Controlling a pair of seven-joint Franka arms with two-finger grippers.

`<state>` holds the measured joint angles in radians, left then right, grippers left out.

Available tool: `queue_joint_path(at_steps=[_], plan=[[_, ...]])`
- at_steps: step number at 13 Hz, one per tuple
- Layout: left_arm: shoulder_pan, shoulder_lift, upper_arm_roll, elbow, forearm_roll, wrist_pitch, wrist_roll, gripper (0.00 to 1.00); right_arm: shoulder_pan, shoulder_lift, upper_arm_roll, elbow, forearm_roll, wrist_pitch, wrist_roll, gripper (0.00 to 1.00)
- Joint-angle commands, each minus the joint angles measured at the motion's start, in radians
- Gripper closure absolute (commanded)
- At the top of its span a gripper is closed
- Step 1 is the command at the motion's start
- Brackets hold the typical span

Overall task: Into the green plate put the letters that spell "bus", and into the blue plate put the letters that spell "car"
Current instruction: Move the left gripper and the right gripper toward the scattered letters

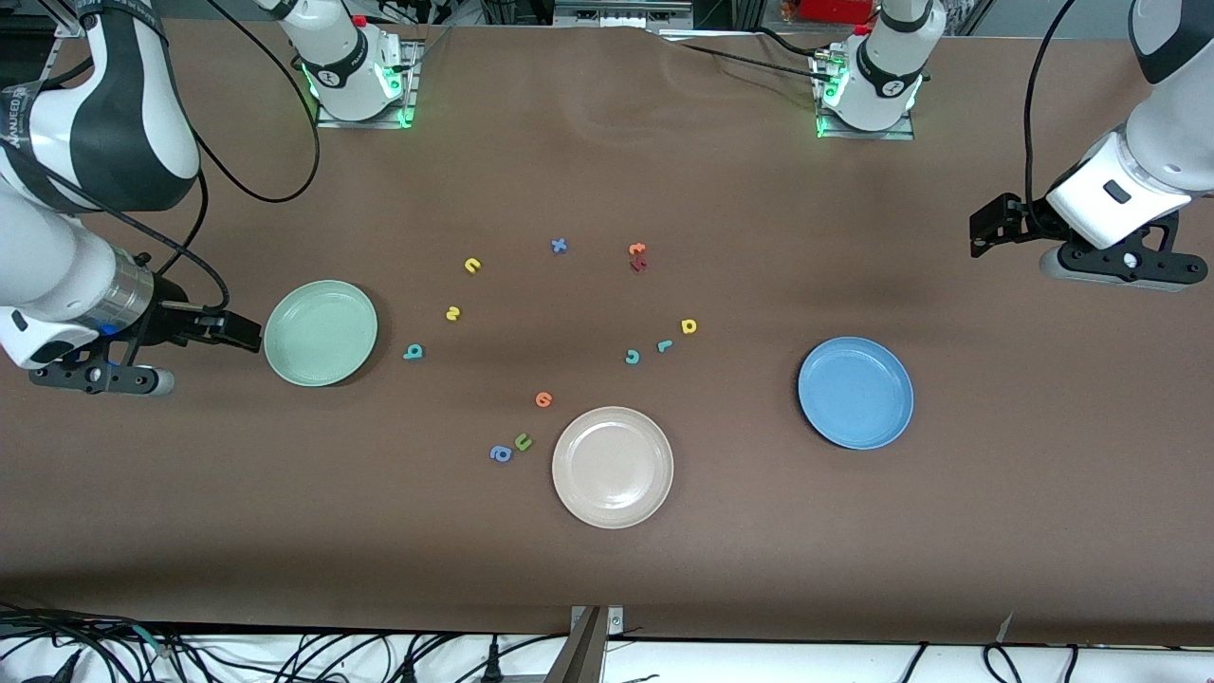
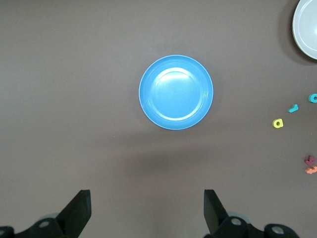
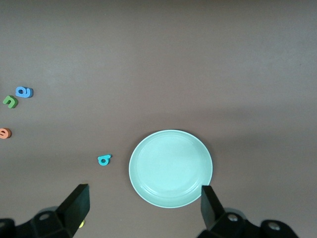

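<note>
The empty green plate point(image 1: 321, 332) point(image 3: 170, 168) lies toward the right arm's end of the table. Beside it are the teal "b" point(image 1: 413, 352) point(image 3: 104, 159), yellow "s" point(image 1: 452, 313) and yellow "u" point(image 1: 472, 265). The empty blue plate point(image 1: 855, 392) point(image 2: 176, 92) lies toward the left arm's end. The teal "c" point(image 1: 633, 357), teal "r" point(image 1: 665, 345) and yellow "a" point(image 1: 689, 326) lie mid-table. My right gripper point(image 1: 248, 332) point(image 3: 143, 208) hangs open at the green plate's edge. My left gripper point(image 1: 977, 235) point(image 2: 147, 208) hangs open over bare table, apart from the blue plate.
A beige-white plate point(image 1: 613, 466) sits nearest the front camera. Beside it lie an orange letter point(image 1: 542, 399), a green "u" point(image 1: 523, 441) and a blue "a" point(image 1: 501, 454). A blue letter point(image 1: 560, 246), an orange letter point(image 1: 637, 249) and a dark red letter point(image 1: 638, 265) lie nearer the bases.
</note>
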<state>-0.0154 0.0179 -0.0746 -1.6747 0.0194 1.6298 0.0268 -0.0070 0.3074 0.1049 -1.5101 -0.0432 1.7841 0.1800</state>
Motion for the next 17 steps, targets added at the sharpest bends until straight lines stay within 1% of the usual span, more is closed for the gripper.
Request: queue_joint_path(at_steps=[1, 3, 4, 5, 6, 8, 10, 11, 12, 13, 15, 16, 17], plan=[[0.002, 0.013, -0.002, 0.033, -0.024, -0.024, 0.016, 0.0, 0.001, -0.007, 0.004, -0.005, -0.003, -0.008, 0.012, 0.01], [-0.005, 0.011, -0.004, 0.033, -0.027, -0.037, 0.018, 0.0, 0.001, -0.007, 0.004, -0.005, -0.003, -0.008, 0.013, 0.01], [-0.006, 0.011, -0.007, 0.033, -0.029, -0.083, 0.019, 0.0, 0.001, -0.007, 0.004, -0.005, -0.003, -0.006, 0.013, 0.01], [-0.014, 0.014, -0.013, 0.033, -0.054, -0.112, 0.022, 0.0, 0.002, -0.007, 0.004, -0.005, -0.003, -0.008, 0.013, 0.01], [-0.023, 0.023, -0.025, 0.024, -0.076, -0.114, 0.016, 0.0, 0.002, -0.007, 0.004, -0.005, -0.001, -0.008, 0.018, 0.01], [-0.047, 0.063, -0.056, 0.03, -0.079, -0.114, 0.018, 0.0, 0.021, -0.007, 0.006, -0.007, -0.001, -0.017, 0.065, 0.01], [-0.087, 0.138, -0.082, 0.036, -0.093, -0.099, 0.015, 0.0, 0.059, -0.007, 0.006, -0.01, 0.002, -0.022, 0.117, 0.01], [-0.116, 0.184, -0.085, 0.053, -0.108, -0.073, 0.016, 0.0, 0.071, -0.007, 0.009, -0.018, 0.003, -0.022, 0.163, 0.01], [-0.144, 0.226, -0.085, 0.079, -0.133, -0.032, 0.016, 0.0, 0.082, -0.007, 0.031, -0.024, 0.005, -0.026, 0.209, 0.01], [-0.171, 0.269, -0.085, 0.082, -0.15, 0.01, 0.015, 0.0, 0.084, -0.007, 0.062, -0.038, 0.016, -0.028, 0.269, 0.01], [-0.242, 0.358, -0.085, 0.081, -0.159, 0.163, 0.01, 0.0, 0.084, -0.007, 0.111, -0.105, 0.057, 0.004, 0.39, 0.02], [-0.268, 0.394, -0.085, 0.076, -0.159, 0.221, 0.01, 0.0, 0.084, -0.01, 0.128, -0.151, 0.059, 0.038, 0.41, 0.02], [-0.294, 0.425, -0.085, 0.076, -0.159, 0.272, 0.01, 0.0, 0.084, -0.022, 0.145, -0.224, 0.059, 0.096, 0.433, 0.02]])
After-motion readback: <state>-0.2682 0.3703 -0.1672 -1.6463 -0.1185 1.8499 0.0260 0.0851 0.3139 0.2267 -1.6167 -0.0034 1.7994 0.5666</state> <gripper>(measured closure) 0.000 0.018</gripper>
